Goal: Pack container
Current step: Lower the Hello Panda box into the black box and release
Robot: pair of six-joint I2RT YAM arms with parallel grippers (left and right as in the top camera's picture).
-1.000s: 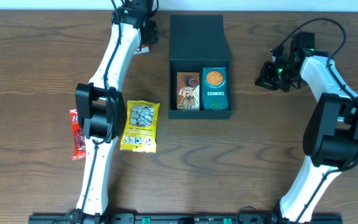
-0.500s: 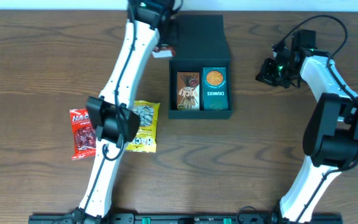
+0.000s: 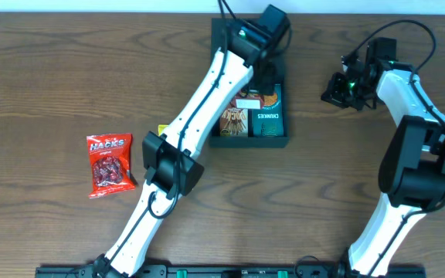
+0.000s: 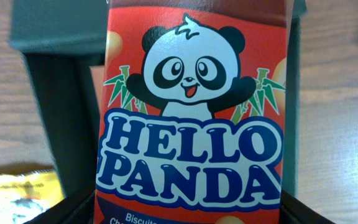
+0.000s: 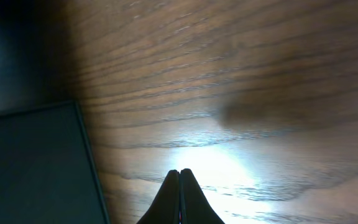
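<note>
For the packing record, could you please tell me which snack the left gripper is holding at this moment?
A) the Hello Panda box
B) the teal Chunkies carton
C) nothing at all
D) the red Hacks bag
A: the left wrist view is filled by the red Hello Panda box sitting between the dark fingers of the left gripper.

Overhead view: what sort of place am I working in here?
Probably a lab test bench set up for packing: a wood-grain table, the mounting rail along its near edge, and a dark container holding snack packs, with a red Hacks bag lying loose on the table.
</note>
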